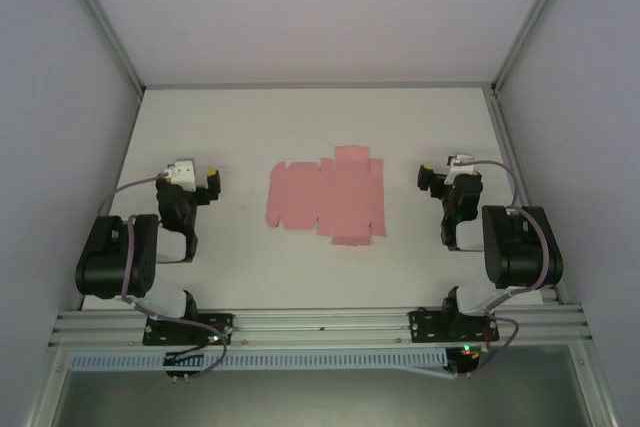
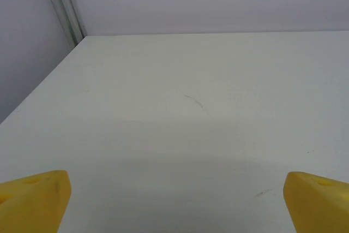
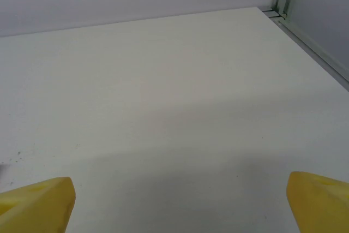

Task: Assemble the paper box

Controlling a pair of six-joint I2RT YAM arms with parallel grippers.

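The paper box (image 1: 327,194) lies as a flat pink die-cut sheet with tabs and flaps in the middle of the white table (image 1: 300,117). My left gripper (image 1: 213,181) hovers to the sheet's left, apart from it. My right gripper (image 1: 424,178) hovers to its right, also apart. In the left wrist view the yellow fingertips (image 2: 34,200) stand wide apart with bare table between them, so the left gripper (image 2: 177,203) is open. The right wrist view has yellow fingertips (image 3: 35,204) just as far apart, and the right gripper (image 3: 180,203) is open and holds nothing.
Grey walls and aluminium frame posts (image 1: 95,17) close in the table on three sides. A metal rail (image 1: 320,325) carries both arm bases at the near edge. Faint scuff marks (image 2: 194,101) show on the tabletop.
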